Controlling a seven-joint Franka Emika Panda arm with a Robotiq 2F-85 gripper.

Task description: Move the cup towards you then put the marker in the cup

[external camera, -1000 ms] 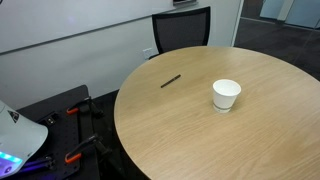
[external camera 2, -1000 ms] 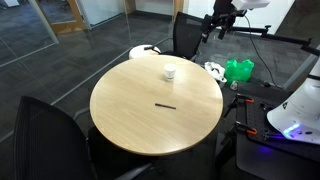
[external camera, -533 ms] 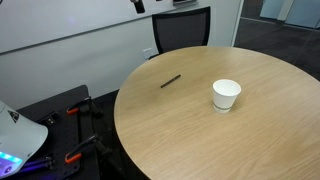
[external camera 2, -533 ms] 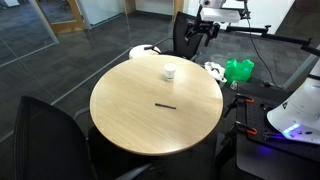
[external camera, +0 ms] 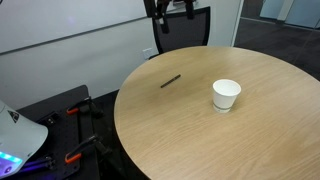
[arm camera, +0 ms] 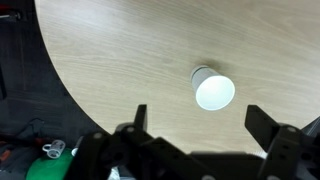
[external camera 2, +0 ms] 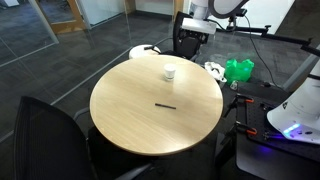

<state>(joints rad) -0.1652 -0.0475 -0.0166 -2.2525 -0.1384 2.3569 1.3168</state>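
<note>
The white paper cup (external camera: 226, 95) stands upright on the round wooden table (external camera: 260, 140); it also shows in the exterior view from the opposite side (external camera 2: 170, 71) and in the wrist view (arm camera: 212, 88). The dark marker (external camera: 171, 81) lies flat on the table, apart from the cup, and shows as a short dark line (external camera 2: 164, 105). It is out of the wrist view. My gripper (external camera: 162, 14) hangs high in the air beyond the table's edge (external camera 2: 192, 27), well above the cup. In the wrist view the gripper (arm camera: 204, 125) is open and empty, with the cup just ahead between the fingers (arm camera: 140, 118).
A black office chair (external camera: 185, 30) stands at the table's far side below the gripper. Another black chair (external camera 2: 40, 130) is at the opposite edge. A green bag (external camera 2: 238, 70) and cables lie on the floor. A white robot base (external camera 2: 300, 110) stands beside the table.
The gripper has come into an exterior view from the top and moved down and sideways toward the table. The cup and the marker have not moved.
</note>
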